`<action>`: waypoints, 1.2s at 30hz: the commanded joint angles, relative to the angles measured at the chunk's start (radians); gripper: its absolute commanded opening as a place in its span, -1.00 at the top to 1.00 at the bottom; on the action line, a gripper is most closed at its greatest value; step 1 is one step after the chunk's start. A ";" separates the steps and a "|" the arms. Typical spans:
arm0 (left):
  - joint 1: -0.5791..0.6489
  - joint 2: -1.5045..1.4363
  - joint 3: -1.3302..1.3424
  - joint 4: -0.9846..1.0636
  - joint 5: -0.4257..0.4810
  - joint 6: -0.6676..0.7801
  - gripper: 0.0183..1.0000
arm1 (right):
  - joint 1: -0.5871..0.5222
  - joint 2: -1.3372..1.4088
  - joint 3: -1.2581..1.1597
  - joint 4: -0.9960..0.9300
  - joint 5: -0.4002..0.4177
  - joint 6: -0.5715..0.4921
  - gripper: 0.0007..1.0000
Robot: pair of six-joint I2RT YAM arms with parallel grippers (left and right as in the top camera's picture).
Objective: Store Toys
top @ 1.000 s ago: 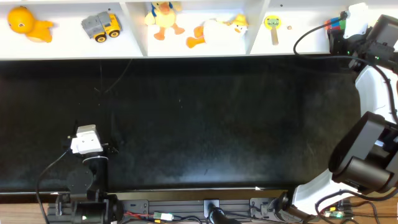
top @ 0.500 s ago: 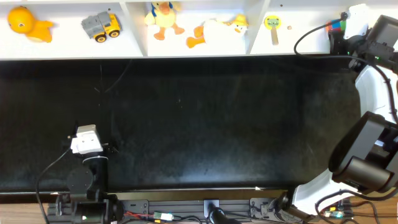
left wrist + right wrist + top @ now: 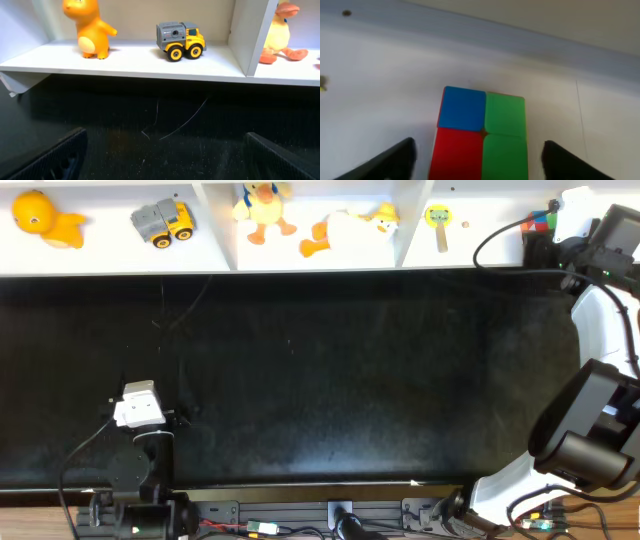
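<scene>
A colour cube (image 3: 482,135) with blue, green and red tiles rests on the white shelf (image 3: 380,85) in its far-right compartment. My right gripper (image 3: 477,150) is open around it, one finger on each side with a gap to the cube. From above, the cube (image 3: 539,222) shows just beyond the right gripper (image 3: 545,240). Other toys stand in the shelf: an orange dinosaur-like figure, a grey and yellow truck (image 3: 163,222), a yellow plush duck (image 3: 264,208), a white plush duck (image 3: 350,230) and a small green toy on a stick (image 3: 439,222). My left gripper (image 3: 165,145) is open and holds nothing, well above the black mat (image 3: 330,370).
White dividers (image 3: 219,220) split the shelf into compartments. The shelf's front edge (image 3: 300,272) runs along the far side of the mat. In the left wrist view the orange dinosaur-like figure and the truck (image 3: 180,40) stand ahead on the shelf.
The right gripper has shifted very slightly at the cube. The left arm has not moved.
</scene>
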 commanded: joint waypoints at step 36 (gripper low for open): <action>-0.005 -0.013 -0.007 0.005 -0.007 0.019 -1.00 | 0.025 -0.533 -0.542 -0.009 0.030 0.023 -0.99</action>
